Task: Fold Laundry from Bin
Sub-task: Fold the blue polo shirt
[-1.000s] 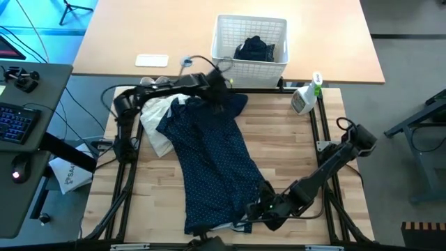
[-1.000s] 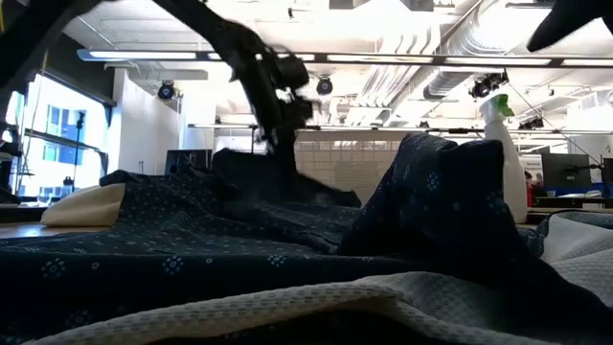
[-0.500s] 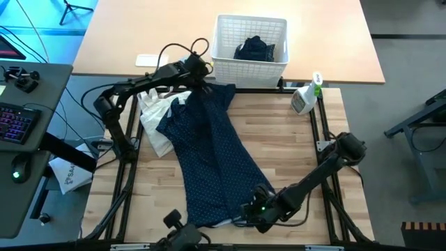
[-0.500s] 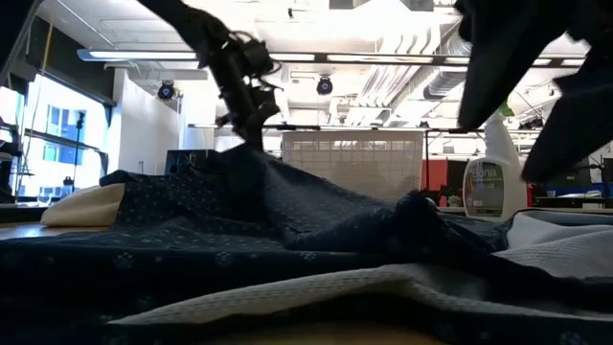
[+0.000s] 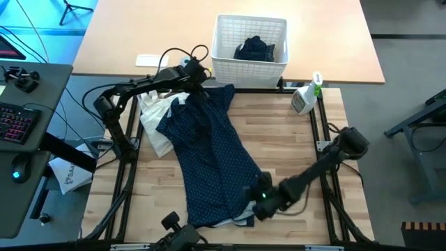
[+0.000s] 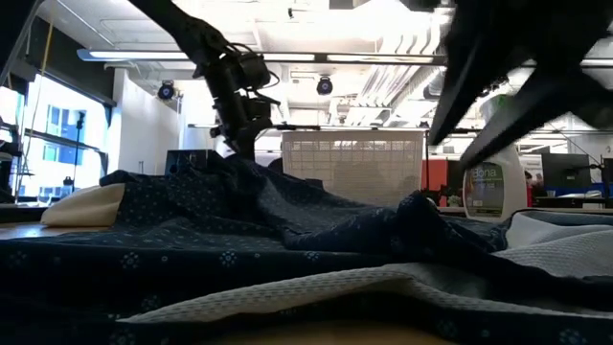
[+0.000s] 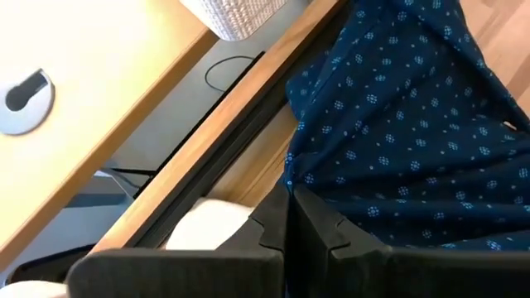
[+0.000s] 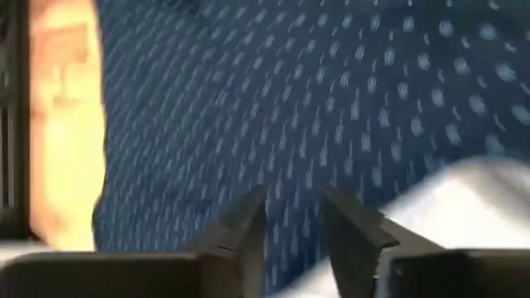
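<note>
While the dotted navy shirt [image 5: 212, 160] lies spread in a long strip down the middle of the bench [image 5: 293, 150], both arms are at its ends. The left hand [image 5: 197, 75] is at the upper middle of the high view, just beside the lower left corner of the white bin [image 5: 249, 43]. Its fingers [image 7: 310, 219] are pressed together and pinch the edge of the shirt at the collar end; in the low view this end is lifted a little under the hand. The right hand [image 5: 259, 197] is at the lower middle of the high view, at the bottom right edge of the shirt. In the right wrist view its fingers [image 8: 244, 223] stand a little apart over the dotted cloth, and I cannot tell if they hold it.

A white cloth [image 5: 155, 118] lies under the left side of the shirt, and a pale piece [image 5: 233, 222] shows at the bottom end. A dark garment [image 5: 254, 49] is inside the bin, which stands in the upper middle of the frame, on a lighter table beyond the bench. A spray bottle [image 5: 305, 96] stands at the upper right corner of the bench, to the lower right of the bin.
</note>
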